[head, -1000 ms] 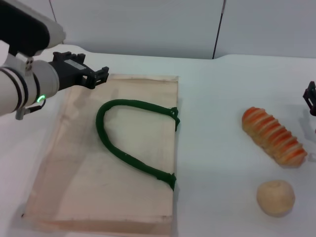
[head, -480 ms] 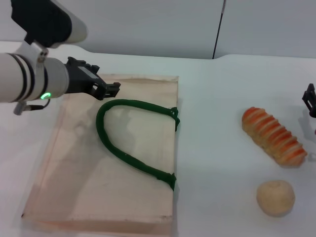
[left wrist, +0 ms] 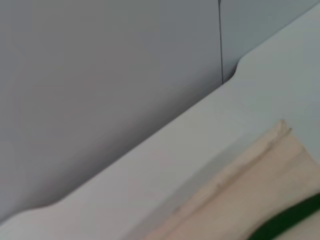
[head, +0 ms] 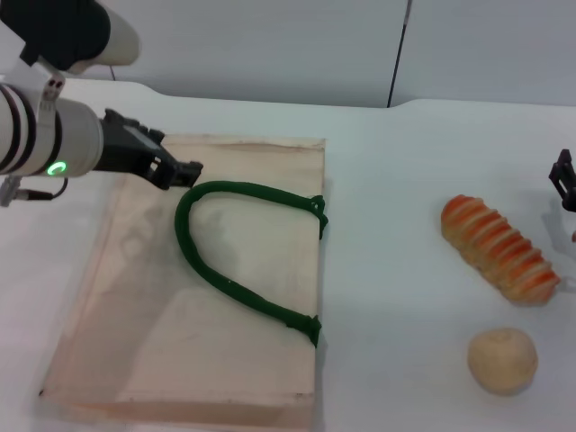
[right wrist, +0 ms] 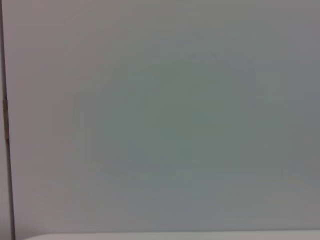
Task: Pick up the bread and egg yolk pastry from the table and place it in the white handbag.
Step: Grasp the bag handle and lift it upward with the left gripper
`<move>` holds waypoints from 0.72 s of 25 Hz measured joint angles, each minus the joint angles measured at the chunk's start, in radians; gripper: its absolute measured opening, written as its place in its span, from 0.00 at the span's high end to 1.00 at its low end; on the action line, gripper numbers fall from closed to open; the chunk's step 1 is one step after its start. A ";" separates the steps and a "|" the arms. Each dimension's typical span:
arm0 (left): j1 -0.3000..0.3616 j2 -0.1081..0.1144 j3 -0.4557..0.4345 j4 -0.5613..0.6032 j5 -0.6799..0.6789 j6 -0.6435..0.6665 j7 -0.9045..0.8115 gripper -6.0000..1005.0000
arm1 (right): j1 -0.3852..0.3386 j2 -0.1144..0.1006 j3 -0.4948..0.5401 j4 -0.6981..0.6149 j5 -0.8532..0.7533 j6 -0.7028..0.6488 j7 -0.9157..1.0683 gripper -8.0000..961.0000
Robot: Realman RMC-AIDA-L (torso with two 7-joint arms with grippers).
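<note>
The white handbag [head: 135, 306] lies flat on the table at the left, its dark green handle [head: 225, 274] looped on top. My left gripper [head: 183, 171] hovers over the bag's far left part, right by the handle's far bend. The bread [head: 499, 247], tan with orange stripes, lies on the table at the right. The egg yolk pastry [head: 502, 360], a plain tan ball, sits nearer than the bread. My right gripper [head: 565, 184] shows only partly at the right edge, beyond the bread. The left wrist view shows the bag's corner [left wrist: 280, 170] and a bit of the handle [left wrist: 292, 217].
The white table [head: 396, 270] runs to a grey wall [head: 270, 45] at the back, with a dark vertical seam [head: 399, 54]. The right wrist view shows only the wall [right wrist: 160, 120].
My left gripper has moved from the bag's far edge toward me at about the same height, ending at the handle's far bend. The bread, the pastry and the right gripper have not moved.
</note>
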 joint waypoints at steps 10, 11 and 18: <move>-0.024 -0.002 0.000 0.000 0.001 -0.088 -0.158 0.33 | 0.004 0.000 0.000 0.000 0.000 -0.007 0.000 0.10; -0.025 -0.002 0.001 0.000 0.001 -0.093 -0.166 0.33 | 0.007 0.000 0.000 0.000 0.000 -0.011 0.000 0.10; -0.042 -0.002 -0.001 -0.010 0.032 -0.133 -0.219 0.34 | 0.009 0.000 0.000 0.000 0.000 -0.014 0.000 0.10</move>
